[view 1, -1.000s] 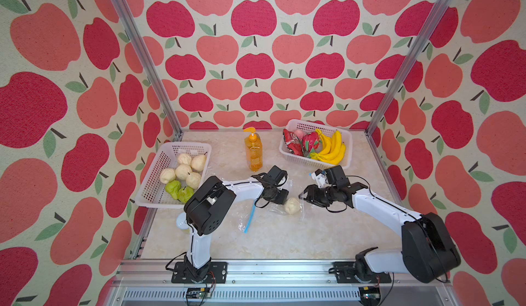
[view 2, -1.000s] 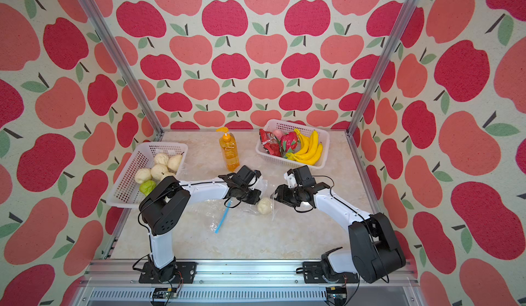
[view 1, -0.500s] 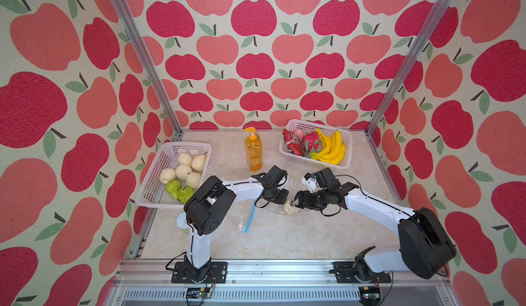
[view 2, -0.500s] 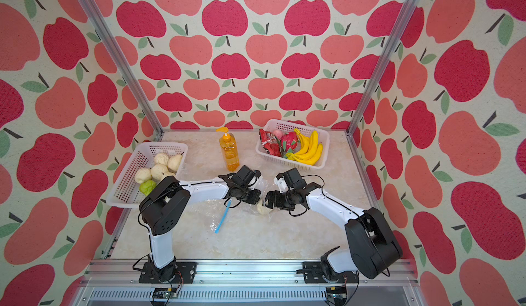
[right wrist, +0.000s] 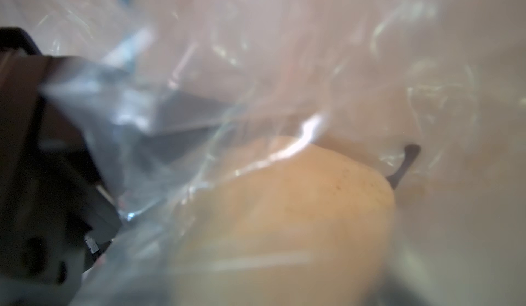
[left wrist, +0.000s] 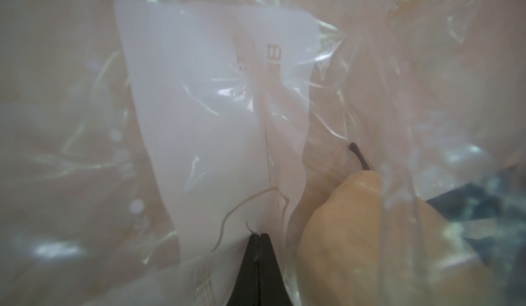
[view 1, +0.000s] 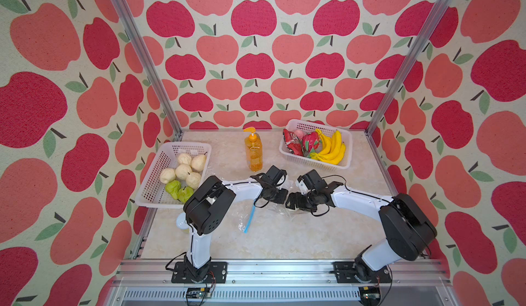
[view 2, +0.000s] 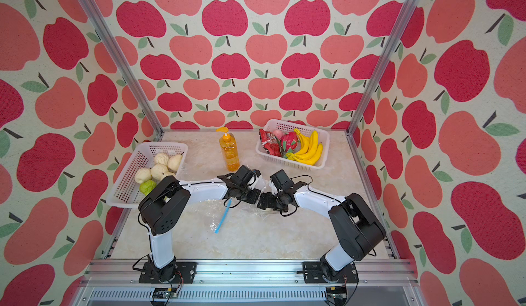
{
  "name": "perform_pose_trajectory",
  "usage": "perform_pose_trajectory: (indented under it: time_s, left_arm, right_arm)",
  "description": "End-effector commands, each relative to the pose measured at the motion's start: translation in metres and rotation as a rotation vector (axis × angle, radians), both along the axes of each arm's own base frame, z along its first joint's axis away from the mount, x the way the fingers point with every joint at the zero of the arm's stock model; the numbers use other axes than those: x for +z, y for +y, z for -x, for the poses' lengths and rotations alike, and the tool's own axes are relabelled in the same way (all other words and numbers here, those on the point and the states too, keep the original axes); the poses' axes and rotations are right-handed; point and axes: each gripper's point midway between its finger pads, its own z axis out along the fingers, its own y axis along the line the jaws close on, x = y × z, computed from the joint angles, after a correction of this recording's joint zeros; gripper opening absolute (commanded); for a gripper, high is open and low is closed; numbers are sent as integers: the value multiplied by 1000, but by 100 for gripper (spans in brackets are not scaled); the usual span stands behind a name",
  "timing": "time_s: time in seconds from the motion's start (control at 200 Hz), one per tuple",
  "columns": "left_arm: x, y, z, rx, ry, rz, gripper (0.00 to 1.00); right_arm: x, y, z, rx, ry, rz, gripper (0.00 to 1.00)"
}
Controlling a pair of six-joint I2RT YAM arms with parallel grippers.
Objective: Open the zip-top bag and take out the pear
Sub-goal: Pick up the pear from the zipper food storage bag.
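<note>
Apple-print wallpaper (view 1: 254, 17), red and salmon fruit with green leaves on cream, covers all three walls of the booth. Silver aluminium posts (view 1: 139, 48) rise from the back corners. Between them lies a glossy cream marble-patterned table (view 1: 270, 242), with a ribbed metal rail (view 1: 270, 273) along its near edge where both arm bases are bolted.

At the table's edge on the robot's left, a white slotted plastic basket (view 1: 152, 185) holds pale pears and two green ones. Toward the back an orange pump bottle (view 1: 253, 153) stands upright. To its right a second white slotted basket (view 1: 310, 162) carries yellow bananas (view 1: 330, 151), a pink dragon fruit and red packets.

Mid-table a clear plastic zip-top bag (view 1: 239, 213) sprawls crumpled, its blue zip strip (view 1: 250, 219) slanting toward the near edge. The left claw (view 1: 280, 198) is clenched on the bag: the left wrist view shows its black tips (left wrist: 250, 262) pressed together with film pinched between them. The right claw (view 1: 291, 202) sits just beside it, almost tip to tip, low over the bag's end. It is released, its tips wide apart.

A tan pear (left wrist: 370, 247) with a dark curved stem lies under the crinkled film just beside the left claw's tips. It looms large and blurred in the right wrist view, very close to that camera.
</note>
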Motion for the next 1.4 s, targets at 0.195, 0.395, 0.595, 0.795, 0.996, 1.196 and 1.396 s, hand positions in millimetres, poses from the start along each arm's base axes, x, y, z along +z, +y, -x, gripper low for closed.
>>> perform_pose_trajectory:
  time_s: [0.195,0.395,0.595,0.795,0.996,1.196,1.396]
  left_arm:
    - [-33,32,15,30,83,-101,0]
    - [-35,37,13,36,86,-109,0]
    - [-34,39,12,39,85,-112,0]
    - [-35,39,12,36,87,-113,0]
    - [-34,37,11,34,87,-110,0]
    - [-37,40,13,35,92,-116,0]
    - [-38,46,13,46,96,-120,0]
  right_arm:
    - [22,-18,-17,-87,-81,88,69]
    - [36,-31,-15,-106,-98,77,64]
    - [33,-37,-20,-162,-81,65,82]
    - [25,-27,-24,-172,-48,60,86]
    - [8,-16,-28,-157,-21,89,85]
    - [13,-21,-31,-169,-61,126,71]
    - [35,-43,-25,-179,-99,134,66]
